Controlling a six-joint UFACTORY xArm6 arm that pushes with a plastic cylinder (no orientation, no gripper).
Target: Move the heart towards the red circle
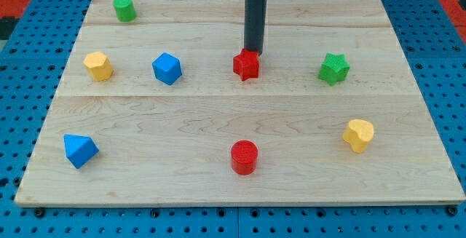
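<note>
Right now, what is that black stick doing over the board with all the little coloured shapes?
That stick is my arm's rod, and I push blocks with it. My tip sits just behind the red star, near the view's top. My job is to move the yellow heart towards the red circle. The heart lies untouched at the view's lower right, well apart from the circle at bottom centre.

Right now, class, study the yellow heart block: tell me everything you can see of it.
The yellow heart is a small, matte, plastic-looking block lying flat on the wooden board, near the view's right edge, lobes toward the view's top right. Nothing touches it. The red circle sits well to its left; the green star lies above it. My tip is far off, at the red star.
</note>
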